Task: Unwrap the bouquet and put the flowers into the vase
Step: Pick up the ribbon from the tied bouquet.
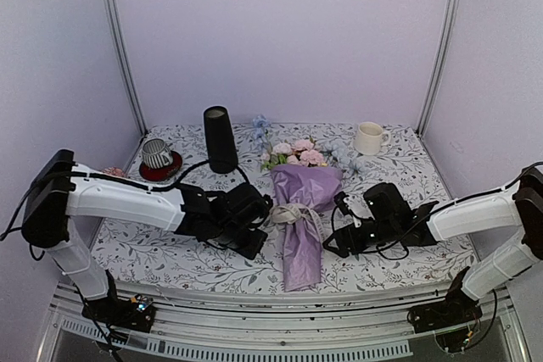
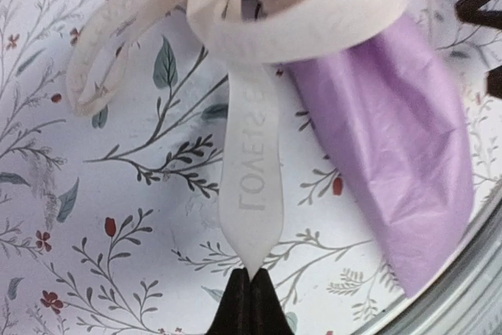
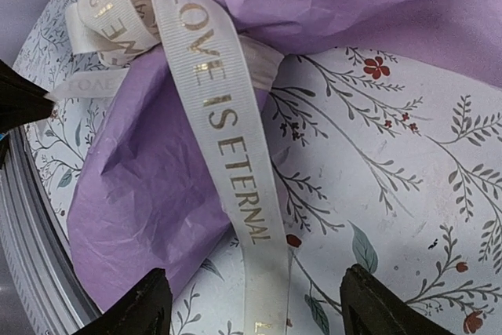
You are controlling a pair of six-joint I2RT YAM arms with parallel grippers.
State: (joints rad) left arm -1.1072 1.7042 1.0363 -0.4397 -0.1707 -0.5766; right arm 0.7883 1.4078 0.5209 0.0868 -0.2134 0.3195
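Note:
The bouquet [image 1: 303, 201] lies in the middle of the table, its lilac paper cone [image 2: 392, 147] pointing toward the near edge. Its pink and white flowers [image 1: 297, 153] face the back wall. A cream ribbon [image 1: 291, 212] is tied in a bow round the cone. My left gripper [image 2: 251, 276] is shut on the tip of one ribbon tail [image 2: 251, 186], just left of the cone. My right gripper [image 3: 255, 304] stands open on the right side, with the gold-lettered tail [image 3: 227, 139] lying between its fingers [image 3: 145, 304]. The tall black vase [image 1: 220, 139] stands upright at the back left.
A white mug [image 1: 368, 137] stands at the back right. A striped cup on a red saucer [image 1: 157, 155] sits at the back left. A metal rail [image 1: 280, 303] runs along the table's near edge, close to the cone's tip. Lilac walls enclose three sides.

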